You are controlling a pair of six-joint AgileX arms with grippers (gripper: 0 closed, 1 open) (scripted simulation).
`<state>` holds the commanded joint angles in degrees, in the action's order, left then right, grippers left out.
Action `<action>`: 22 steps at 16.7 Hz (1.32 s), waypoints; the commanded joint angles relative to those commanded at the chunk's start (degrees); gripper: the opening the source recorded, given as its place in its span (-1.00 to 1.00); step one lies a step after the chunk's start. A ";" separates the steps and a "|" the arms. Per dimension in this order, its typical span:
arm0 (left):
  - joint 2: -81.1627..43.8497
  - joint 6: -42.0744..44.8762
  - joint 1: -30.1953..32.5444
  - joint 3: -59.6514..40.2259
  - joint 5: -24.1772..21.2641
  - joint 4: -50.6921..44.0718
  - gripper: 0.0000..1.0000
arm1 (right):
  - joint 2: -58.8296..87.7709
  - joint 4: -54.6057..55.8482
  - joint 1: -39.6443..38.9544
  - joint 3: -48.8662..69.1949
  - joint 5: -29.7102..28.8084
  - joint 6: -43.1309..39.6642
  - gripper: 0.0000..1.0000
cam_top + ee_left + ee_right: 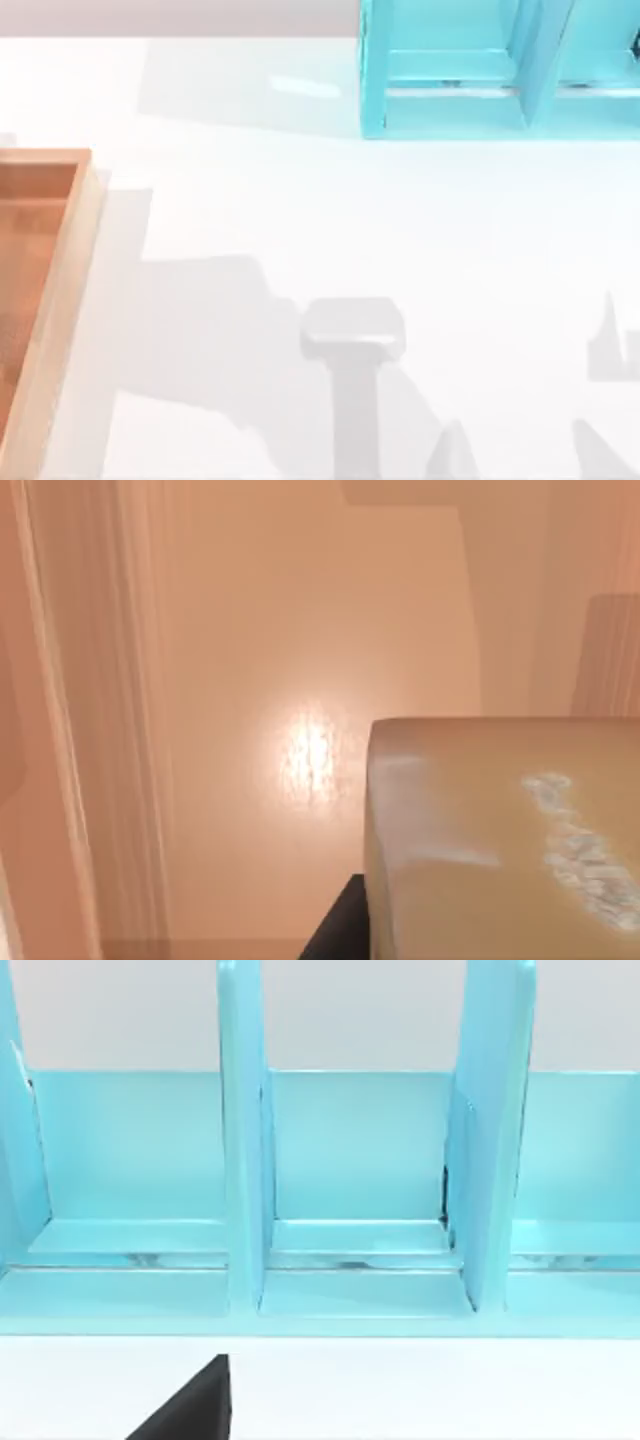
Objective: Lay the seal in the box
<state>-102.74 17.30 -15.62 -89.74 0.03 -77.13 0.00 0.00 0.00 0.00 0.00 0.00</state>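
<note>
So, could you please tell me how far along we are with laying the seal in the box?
Nearly there. The small tan-brown seal block with white carved marks shows close up in the left wrist view, over the orange-brown floor of the shallow wooden box at the table's left. Whether it already rests on that floor is unclear. Setting down, release and withdrawal look left.

We work at a rendered simulation bench, not a lived-in room: a plain white table [330,220] with flat grey shadows, a wooden box [60,300] at its left edge and a turquoise shelf [500,70] with upright dividers at the far side.
</note>
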 joint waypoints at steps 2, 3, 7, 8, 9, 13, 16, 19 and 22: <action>-0.12 -0.05 -0.18 3.92 -0.04 4.44 -1.00 | 0.00 0.00 0.00 0.00 0.00 0.00 1.00; -0.31 -0.01 -0.25 6.21 -0.05 7.07 -1.00 | 0.00 0.00 0.00 0.00 0.00 0.00 1.00; -0.79 0.10 -0.42 11.09 -0.13 12.11 -1.00 | 0.00 0.00 0.00 0.00 0.00 0.00 1.00; -0.79 0.10 -0.42 11.09 -0.13 12.11 -1.00 | 0.00 0.00 0.00 0.00 0.00 0.00 1.00; -0.79 0.10 -0.42 11.09 -0.13 12.11 -1.00 | 0.00 0.00 0.00 0.00 0.00 0.00 1.00; -0.79 0.10 -0.42 11.09 -0.13 12.11 -0.55 | 0.00 0.00 0.00 0.00 0.00 0.00 1.00; -0.79 0.10 -0.42 11.09 -0.13 12.11 -0.10 | 0.00 0.00 0.00 0.00 0.00 0.00 1.00; -0.79 0.10 -0.42 11.09 -0.13 12.11 0.36 | 0.00 0.00 0.00 0.00 0.00 0.00 1.00; -0.79 0.10 -0.42 11.09 -0.13 12.11 0.81 | 0.00 0.00 0.00 0.00 0.00 0.00 1.00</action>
<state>-103.53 17.40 -16.04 -78.65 -0.10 -65.02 0.00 0.00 0.00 0.00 0.00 0.00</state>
